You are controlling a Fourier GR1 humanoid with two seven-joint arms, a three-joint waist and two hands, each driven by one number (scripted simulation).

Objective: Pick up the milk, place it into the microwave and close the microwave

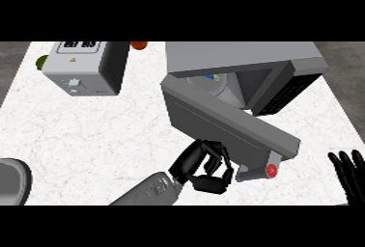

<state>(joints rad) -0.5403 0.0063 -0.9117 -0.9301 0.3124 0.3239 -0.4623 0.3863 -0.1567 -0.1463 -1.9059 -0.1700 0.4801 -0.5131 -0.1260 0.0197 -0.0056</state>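
Note:
The grey microwave (pixel 246 60) stands at the back right of the counter. Its door (pixel 228 123) hangs partly open, swung out toward me at a slant. Through the gap I see a pale white and blue thing, apparently the milk (pixel 214 83), inside the cavity. My left hand (pixel 203 166) is at the door's outer face near its lower end, fingers curled, with nothing held between them. My right hand (pixel 349 169) rests open at the right edge, fingers up, apart from the microwave.
A grey boxy appliance (pixel 82 67) stands at the back left, with a green thing (pixel 43 61) beside it and an orange one (pixel 139 45) behind it. A grey round dish (pixel 14 181) lies at the lower left edge. A red knob (pixel 271 170) marks the door's near corner.

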